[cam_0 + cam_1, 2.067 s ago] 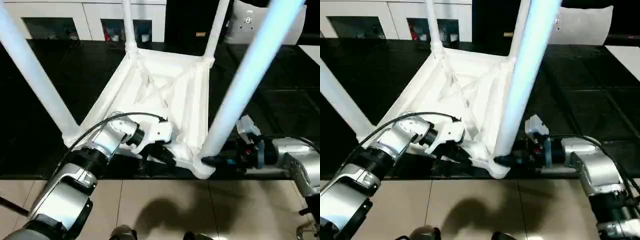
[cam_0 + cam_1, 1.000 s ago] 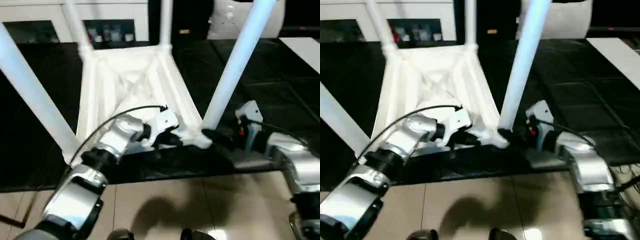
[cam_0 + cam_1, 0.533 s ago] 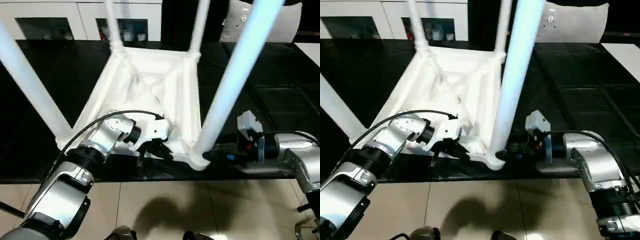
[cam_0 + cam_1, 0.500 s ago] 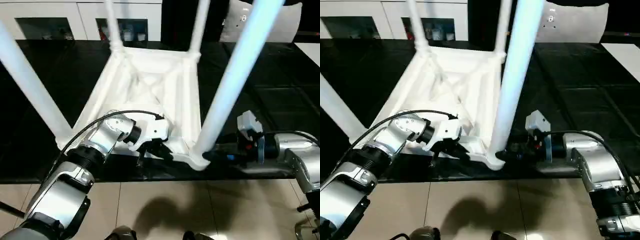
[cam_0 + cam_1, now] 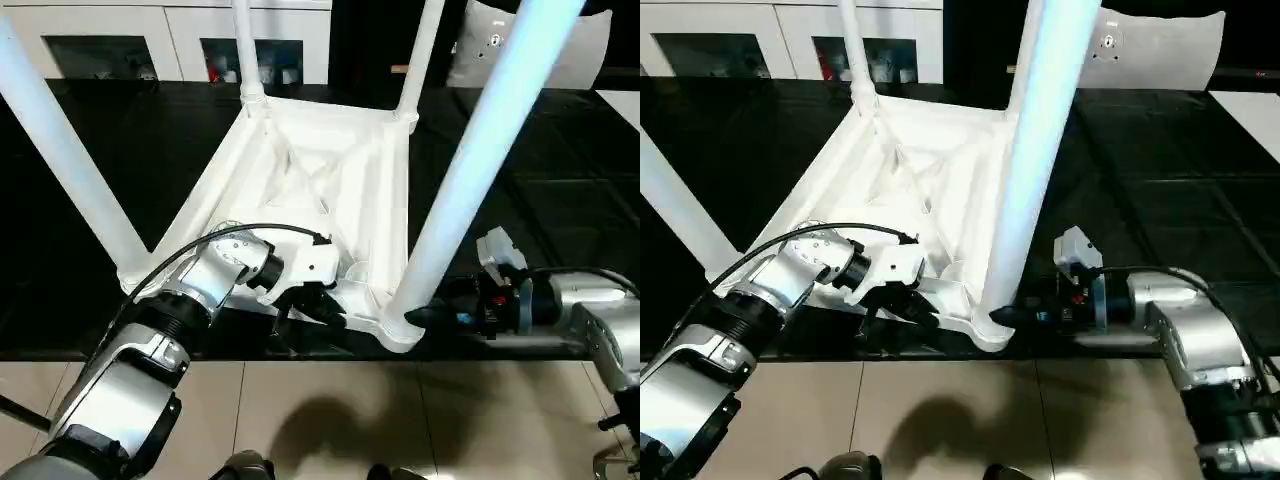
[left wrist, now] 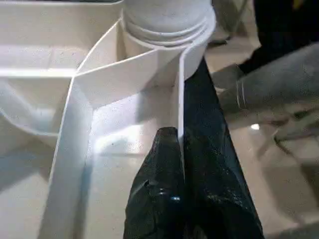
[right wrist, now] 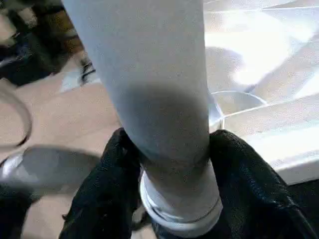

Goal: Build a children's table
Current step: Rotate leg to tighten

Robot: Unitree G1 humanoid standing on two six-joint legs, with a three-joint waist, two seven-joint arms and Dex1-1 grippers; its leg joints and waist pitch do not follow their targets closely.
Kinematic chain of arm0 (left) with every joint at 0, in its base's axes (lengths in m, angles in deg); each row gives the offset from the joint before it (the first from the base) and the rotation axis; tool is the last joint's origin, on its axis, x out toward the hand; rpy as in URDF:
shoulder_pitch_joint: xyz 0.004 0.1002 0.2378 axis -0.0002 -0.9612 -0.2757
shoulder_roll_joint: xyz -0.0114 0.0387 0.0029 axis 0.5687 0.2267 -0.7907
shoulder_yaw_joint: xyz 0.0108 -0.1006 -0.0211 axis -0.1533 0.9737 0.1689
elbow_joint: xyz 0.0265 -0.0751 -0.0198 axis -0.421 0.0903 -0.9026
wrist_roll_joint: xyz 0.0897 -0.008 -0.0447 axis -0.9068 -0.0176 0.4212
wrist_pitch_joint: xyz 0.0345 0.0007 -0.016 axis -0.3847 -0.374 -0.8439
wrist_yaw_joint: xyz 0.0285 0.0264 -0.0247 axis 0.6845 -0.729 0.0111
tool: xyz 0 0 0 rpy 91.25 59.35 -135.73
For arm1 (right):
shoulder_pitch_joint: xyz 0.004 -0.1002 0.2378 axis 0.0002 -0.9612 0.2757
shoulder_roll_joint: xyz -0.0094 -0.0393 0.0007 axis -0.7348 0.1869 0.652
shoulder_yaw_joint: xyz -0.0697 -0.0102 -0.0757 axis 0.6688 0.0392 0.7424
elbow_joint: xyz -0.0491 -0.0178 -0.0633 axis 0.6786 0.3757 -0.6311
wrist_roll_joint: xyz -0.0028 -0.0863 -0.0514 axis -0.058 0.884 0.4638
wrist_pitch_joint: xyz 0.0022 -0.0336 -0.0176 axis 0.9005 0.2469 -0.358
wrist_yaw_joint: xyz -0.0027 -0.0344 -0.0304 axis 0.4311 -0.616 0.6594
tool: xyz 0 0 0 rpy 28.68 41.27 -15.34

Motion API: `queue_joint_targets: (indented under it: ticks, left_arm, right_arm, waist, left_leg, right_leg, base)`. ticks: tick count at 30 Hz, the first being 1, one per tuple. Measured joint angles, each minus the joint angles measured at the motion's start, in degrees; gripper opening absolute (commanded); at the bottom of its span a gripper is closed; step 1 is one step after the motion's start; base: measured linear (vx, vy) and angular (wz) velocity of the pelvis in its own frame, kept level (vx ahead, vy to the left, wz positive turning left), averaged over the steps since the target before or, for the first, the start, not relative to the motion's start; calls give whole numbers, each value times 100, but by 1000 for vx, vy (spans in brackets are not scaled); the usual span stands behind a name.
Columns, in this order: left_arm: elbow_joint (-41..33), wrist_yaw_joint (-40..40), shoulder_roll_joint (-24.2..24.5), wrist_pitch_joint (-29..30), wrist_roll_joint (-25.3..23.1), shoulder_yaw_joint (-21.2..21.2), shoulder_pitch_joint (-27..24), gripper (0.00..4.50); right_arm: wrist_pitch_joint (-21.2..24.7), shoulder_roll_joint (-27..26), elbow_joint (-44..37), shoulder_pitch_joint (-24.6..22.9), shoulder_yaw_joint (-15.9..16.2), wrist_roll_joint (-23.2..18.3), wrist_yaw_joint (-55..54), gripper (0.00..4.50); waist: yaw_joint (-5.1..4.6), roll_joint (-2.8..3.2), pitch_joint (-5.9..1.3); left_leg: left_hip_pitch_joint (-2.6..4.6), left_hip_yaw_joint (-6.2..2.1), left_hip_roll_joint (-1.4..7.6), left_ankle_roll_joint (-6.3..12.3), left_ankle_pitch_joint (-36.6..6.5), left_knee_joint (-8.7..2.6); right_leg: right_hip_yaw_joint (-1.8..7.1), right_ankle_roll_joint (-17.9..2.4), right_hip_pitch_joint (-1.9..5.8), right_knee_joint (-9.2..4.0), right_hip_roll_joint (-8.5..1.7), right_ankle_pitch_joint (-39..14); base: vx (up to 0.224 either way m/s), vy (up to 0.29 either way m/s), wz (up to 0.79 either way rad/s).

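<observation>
Right wrist view: right jaws (image 7: 174, 199) clasp the near leg (image 7: 149, 84); left jaws (image 6: 180, 149) pinch the tabletop (image 5: 320, 170) rim.

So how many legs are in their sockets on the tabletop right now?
4: the near-right leg, gripped at its base by the right gripper; the near-left leg; the far-left leg; the far-right leg.

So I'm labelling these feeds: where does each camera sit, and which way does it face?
Eye views: head, looking down at the upturned tabletop on the black table, over both forearms.
Left wrist view: along the left gripper, shut on the tabletop's rim.
Right wrist view: along the right gripper, its fingers either side of the near right leg at its base.
Shared: that leg's corner socket shows in both wrist views.
</observation>
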Motion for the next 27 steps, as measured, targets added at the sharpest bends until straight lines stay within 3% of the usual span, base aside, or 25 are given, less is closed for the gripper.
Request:
queue_joint_targets:
  ticks: [4,7,10,11,13,18,22,27]
  left_arm:
    - [169,-1178,-317,771,-53,345,92,0]
    - [311,-1962,-735,1134,-54,524,162,0]
    - [435,-2811,-1144,1433,-43,732,237,0]
    - [440,-2966,-1216,1482,-39,770,240,0]
    - [424,-3146,-1305,1550,-38,780,247,0]
    - [333,-3042,-1353,1578,-38,729,248,0]
    - [322,-2817,-1232,1326,-30,622,235,0]
    - [282,-2259,-887,922,-20,472,195,0]
  right_arm:
    - [286,-835,49,172,-342,385,-1790,189]
    - [453,-1194,169,376,-527,603,-2825,187]
    - [596,-1677,310,619,-736,805,-3874,187]
    - [594,-1763,316,639,-769,830,-4086,187]
    - [503,-1871,352,644,-807,840,-4323,256]
    - [426,-1961,474,644,-914,812,-4356,290]
    - [300,-1731,461,562,-896,673,-3917,335]
    - [-17,-1049,427,378,-669,562,-2853,379]
  waist:
    - [-287,-13,11]
    - [-468,-17,14]
    - [-593,-19,15]
    - [-604,-20,16]
    - [-608,-20,15]
    - [-555,-17,15]
    - [-520,-17,15]
    - [-429,-15,16]
  left_leg:
    - [-1,-8,-3,-20,12,5]
    - [-3,-24,-4,-20,13,-7]
    - [-11,-25,-5,-15,15,-6]
    - [-12,-22,-6,-14,15,-2]
    - [-9,-20,-9,-12,13,-5]
    - [-12,-11,-11,-10,12,-29]
    - [-10,-6,-10,-7,8,-47]
    - [-10,-3,-2,-5,10,-87]
  right_leg:
    - [-2,5,-5,-9,0,-3]
    - [-33,7,3,-90,4,-4]
    - [-37,7,-5,-133,5,-4]
    - [-34,7,-6,-136,4,-4]
    - [-28,7,-2,-143,4,-4]
    - [-17,-4,-6,-133,4,6]
    - [-19,-9,-16,-103,5,30]
    - [-33,-32,-28,-93,14,47]
  base:
    - [-14,1,-2]
    - [-35,11,-8]
    - [0,0,0]
    - [0,0,0]
    - [0,0,0]
    - [0,0,0]
    - [0,0,0]
    - [0,0,0]
